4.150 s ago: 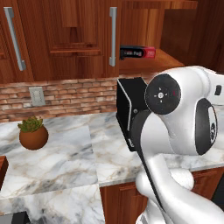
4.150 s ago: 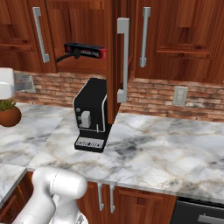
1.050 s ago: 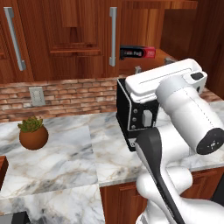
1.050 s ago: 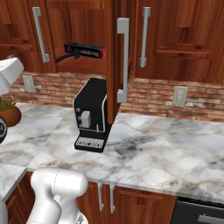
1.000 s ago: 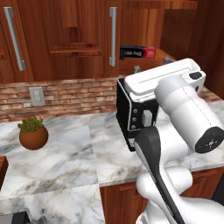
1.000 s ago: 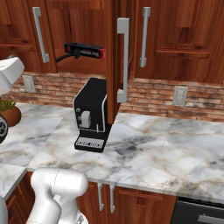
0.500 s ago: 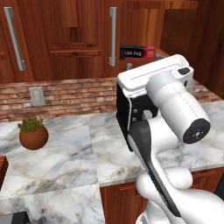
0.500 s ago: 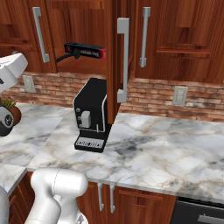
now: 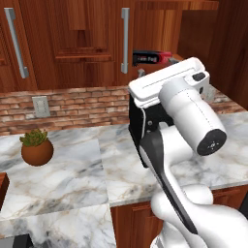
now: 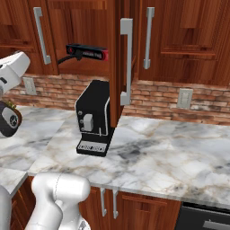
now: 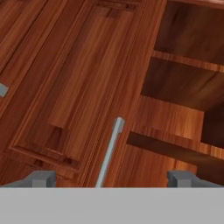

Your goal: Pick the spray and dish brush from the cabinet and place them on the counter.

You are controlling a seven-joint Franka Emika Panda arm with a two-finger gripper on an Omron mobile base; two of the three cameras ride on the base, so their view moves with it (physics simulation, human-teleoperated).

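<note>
Wooden cabinet (image 11: 78, 87) panels and a grey handle (image 11: 108, 151) face me; my claw (image 11: 111, 178) gapes wide, holding nothing.

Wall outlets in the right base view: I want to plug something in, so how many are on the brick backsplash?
2. One outlet is at the left, near the robot arm. The other outlet is at the right, above the counter. The coffee machine may hide more.
</note>
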